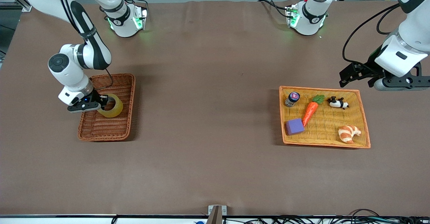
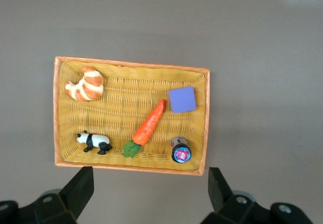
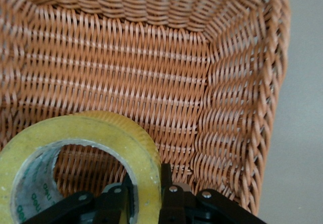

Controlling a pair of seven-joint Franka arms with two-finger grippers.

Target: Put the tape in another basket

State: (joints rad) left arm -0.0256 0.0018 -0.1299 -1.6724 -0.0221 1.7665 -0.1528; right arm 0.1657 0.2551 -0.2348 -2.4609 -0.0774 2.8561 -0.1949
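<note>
- Two baskets sit on the counter [image 1: 208,150], well apart: the basket [image 1: 126,83], reddish-brown and narrow, toward the right arm's end; the tray [image 1: 364,116], wider and orange-yellow, toward the left arm's end.
- One carry looks nearly finished; the tape [image 1: 114,107] is over the basket's middle, inside the line of its rim, tilted on edge and between the opening fingers; whether its lower edge already touches the weave I cannot tell.
- Right claw [image 1: 102,103] is starting to open on the tape; in the right wrist view one finger [image 3: 174,193] presses the outside of the roll [image 3: 101,143] and the other sits inside the grey core, so the ring's wall is between them.
- Left claw [image 1: 346,76] hangs over bare counter just beside the tray's edge nearest the bases; its fingers [image 2: 81,186] stand wide apart and hold nothing; that arm waits.
- Tray contents, none of them the task's: a croissant [image 1: 349,133], a carrot [image 1: 310,111], a panda [image 1: 337,102], a purple block [image 1: 294,126] and a small jar [image 1: 293,98]; no tape lies there.
- Done, by my reading: the pick-up and the crossing, since the roll is already at the basket.
- Left, by my reading: lower the roll until it rests on the weave; finish letting go; lift the claw clear of the rim without dragging the ring along on the inner finger.
- Risk, as a judgement: released while tilted, the roll may tip over or roll toward a wall; the raised rim should keep it in.
</note>
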